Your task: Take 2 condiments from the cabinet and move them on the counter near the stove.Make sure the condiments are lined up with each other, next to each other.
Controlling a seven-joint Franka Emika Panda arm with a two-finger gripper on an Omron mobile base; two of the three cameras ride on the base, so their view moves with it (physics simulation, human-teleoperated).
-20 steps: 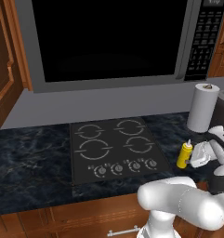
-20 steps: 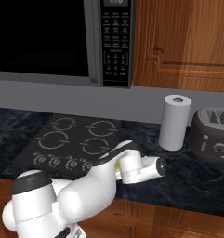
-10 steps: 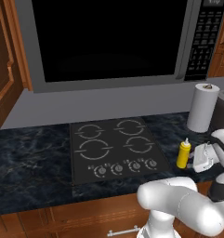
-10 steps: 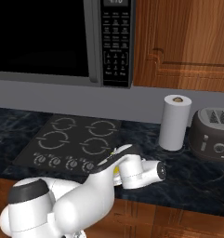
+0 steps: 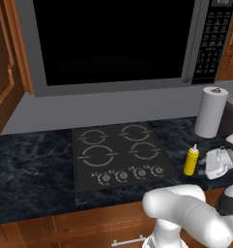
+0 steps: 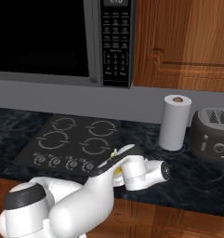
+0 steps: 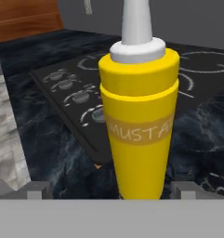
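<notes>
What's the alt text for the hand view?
A yellow mustard squeeze bottle with a white pointed nozzle stands upright on the dark marbled counter, close in front of the open claw. Behind it lies the black stove with its round knobs.

Yellow squeeze bottle with white pointed nozzle (image 5: pixel 191 161) upright on dark marbled stone counter (image 5: pixel 31 164), just right of flat black cooktop (image 5: pixel 123 155). Bare counter between bottle and white paper towel roll (image 5: pixel 210 112); dark toaster (image 6: pixel 212 134) beside roll blocks far right. Open two-finger gripper (image 7: pixel 111 191) right up against bottle, fingertips (image 7: pixel 36 190) either side of base. Black-fronted microwave (image 5: pixel 118 41) overhangs cooktop, limits height above. Counter left of cooktop bare.
</notes>
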